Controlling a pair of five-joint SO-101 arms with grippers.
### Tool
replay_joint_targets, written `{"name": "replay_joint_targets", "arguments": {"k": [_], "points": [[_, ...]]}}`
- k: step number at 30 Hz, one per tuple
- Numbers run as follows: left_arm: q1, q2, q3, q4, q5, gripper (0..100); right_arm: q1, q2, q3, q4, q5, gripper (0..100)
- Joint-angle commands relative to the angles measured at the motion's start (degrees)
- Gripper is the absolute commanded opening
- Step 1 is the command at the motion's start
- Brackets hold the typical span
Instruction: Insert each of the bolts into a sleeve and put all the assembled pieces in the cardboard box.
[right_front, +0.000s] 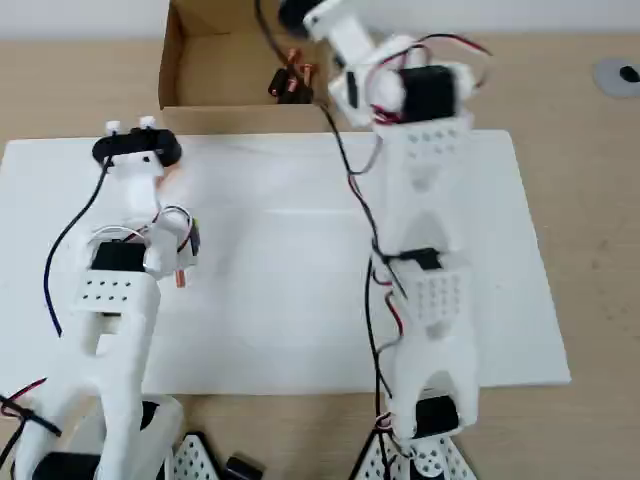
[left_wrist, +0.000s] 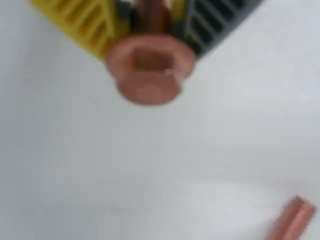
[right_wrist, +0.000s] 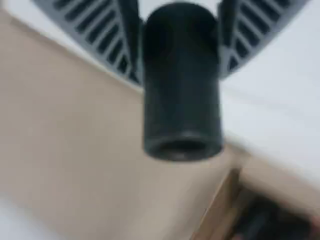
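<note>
The left jaws are clamping a copper bolt (left_wrist: 150, 70); the right jaws are gripping a black sleeve (right_wrist: 182, 85) near the cardboard box (right_front: 215, 75).

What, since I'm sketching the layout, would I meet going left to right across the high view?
Left arm, holding a bolt → copper and black pieces in the cardboard box → right arm, holding a black sleeve → grey disc on the bare table.

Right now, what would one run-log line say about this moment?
left end effector: shut on copper bolt | right end effector: shut on black sleeve | insertion: not yet done
</note>
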Motion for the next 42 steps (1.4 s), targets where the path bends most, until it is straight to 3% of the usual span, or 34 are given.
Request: {"name": "replay_joint_targets", "arguments": {"k": [1,5,14,23,31,42], "points": [[4.7,-7.2,-2.9,3.9,-1.7,1,-0.2,-19.8,1.7,0.9,-5.8,1.1],[9.4,-17.9,-3.8,6.8,-1.8,1,0.0,-34.9,13.5,0.8,-7.8,1.1],[9.8,-42.0,-1.8,6.9,-1.9,1,0.0,-65.1,41.9,0.7,-7.5,1.2],[9.8,-58.2,3.3,10.4,-11.7,1,2.1,-85.2,88.8,-2.3,-7.8,1.2],[9.8,-64.7,3.5,13.9,-11.4,1,1.2,-100.4,120.7,-25.4,-15.0,1.2],[9.8,-70.0,4.0,18.5,-11.8,1,-11.0,-117.9,148.6,-55.2,-15.5,1.2]]}}
